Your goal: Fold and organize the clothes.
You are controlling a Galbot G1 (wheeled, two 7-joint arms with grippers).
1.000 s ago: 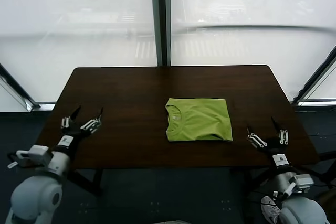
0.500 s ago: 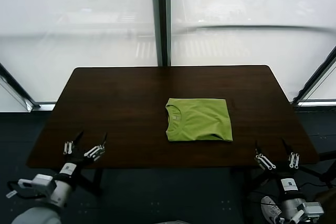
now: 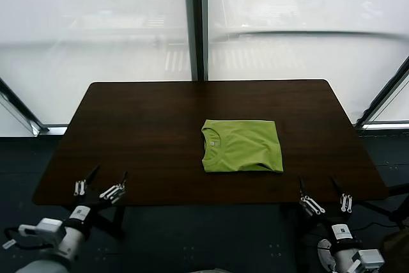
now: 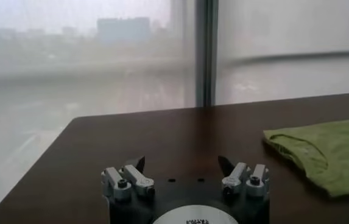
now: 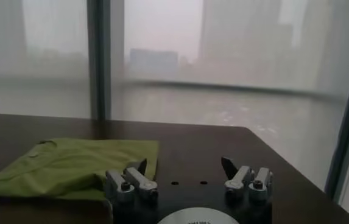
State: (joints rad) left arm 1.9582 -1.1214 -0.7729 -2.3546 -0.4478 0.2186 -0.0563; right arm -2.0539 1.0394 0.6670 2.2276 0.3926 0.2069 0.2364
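Note:
The lime-green T-shirt [image 3: 242,146] lies folded into a neat rectangle on the dark brown table [image 3: 147,126], right of centre, collar toward the left. It also shows in the left wrist view [image 4: 320,155] and the right wrist view [image 5: 64,167]. My left gripper [image 3: 101,183] is open and empty at the table's front left edge, far from the shirt. My right gripper [image 3: 324,196] is open and empty, low at the front right edge, below and right of the shirt.
Large windows with a dark central post [image 3: 195,23] stand behind the table. The floor below the table's front edge is dark.
Both arms have drawn back toward the body, from over the table's front corners to its front edge. The folded shirt has not moved.

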